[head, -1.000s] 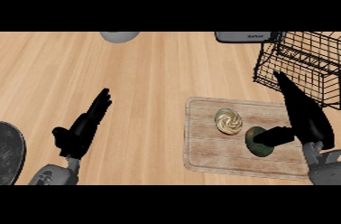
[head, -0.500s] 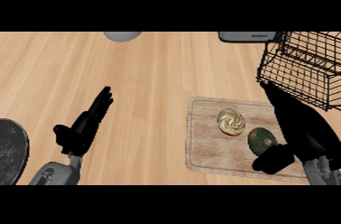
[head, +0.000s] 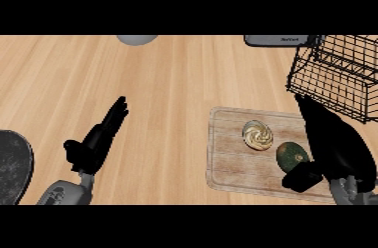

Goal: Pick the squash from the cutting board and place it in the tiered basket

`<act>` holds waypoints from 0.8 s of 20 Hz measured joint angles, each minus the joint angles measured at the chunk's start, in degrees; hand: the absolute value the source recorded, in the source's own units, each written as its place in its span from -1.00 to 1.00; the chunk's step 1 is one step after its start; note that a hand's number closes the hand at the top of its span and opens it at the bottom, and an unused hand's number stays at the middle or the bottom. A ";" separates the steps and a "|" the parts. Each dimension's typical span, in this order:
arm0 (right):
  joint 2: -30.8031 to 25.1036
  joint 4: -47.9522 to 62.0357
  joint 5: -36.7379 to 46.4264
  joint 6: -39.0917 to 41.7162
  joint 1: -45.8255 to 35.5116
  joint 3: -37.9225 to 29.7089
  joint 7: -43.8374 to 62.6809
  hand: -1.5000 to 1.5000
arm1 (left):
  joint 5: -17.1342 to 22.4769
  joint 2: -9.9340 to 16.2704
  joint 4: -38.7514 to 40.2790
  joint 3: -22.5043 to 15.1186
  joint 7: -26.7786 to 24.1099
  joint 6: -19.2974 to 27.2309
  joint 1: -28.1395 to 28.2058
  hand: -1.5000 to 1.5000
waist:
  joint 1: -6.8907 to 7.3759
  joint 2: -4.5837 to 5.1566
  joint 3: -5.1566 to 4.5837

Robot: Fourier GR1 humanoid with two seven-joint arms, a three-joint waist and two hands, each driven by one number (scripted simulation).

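Nearest you, your right hand point(head: 336, 142) lies beside the dark green oval squash point(head: 291, 155) on the pale wooden cutting board point(head: 232, 162), fingers straight, thumb below it, not yet grasping. Lifting into the black wire tiered basket point(head: 336, 74) remains.

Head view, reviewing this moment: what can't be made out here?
- Squash: right side hidden by the right hand; contact unclear.
- Tiered basket: cut by the right edge.
- Grey object and dark object: cut by the top edge; unidentifiable.
- Dark round object: cut by the left edge.
- Cutting board: right end hidden by that hand.
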 measured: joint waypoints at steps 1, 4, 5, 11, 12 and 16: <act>0.15 0.65 0.29 0.03 0.61 0.09 0.10 -1.00 | -0.08 -0.14 -0.10 0.08 0.09 0.20 -0.11 0.00 | -0.01 0.03 0.00; 1.62 2.32 1.32 -0.15 1.96 0.41 0.27 -1.00 | -0.03 0.07 -0.21 0.33 0.06 -0.47 -0.12 0.00 | 0.12 0.13 0.05; 2.05 2.47 1.51 -0.18 2.35 0.30 0.25 -1.00 | -0.04 0.15 0.34 0.53 -0.55 -0.86 0.13 0.00 | 0.12 0.17 0.06; 5.81 5.49 5.15 -0.28 4.43 0.28 -1.12 -1.00 | -0.71 -0.59 0.47 0.57 -0.70 -1.16 0.36 0.00 | 0.30 0.26 0.12; 6.25 5.98 5.77 -0.31 4.87 0.02 -1.33 -1.00 | -1.03 -0.91 0.23 0.33 -0.77 -0.89 0.69 0.00 | 0.30 0.26 0.13; 7.85 7.10 8.25 -0.49 7.56 -0.67 -1.97 -1.00 | -1.16 -1.02 0.18 0.77 -0.74 -1.28 0.66 0.00 | 0.16 0.24 0.15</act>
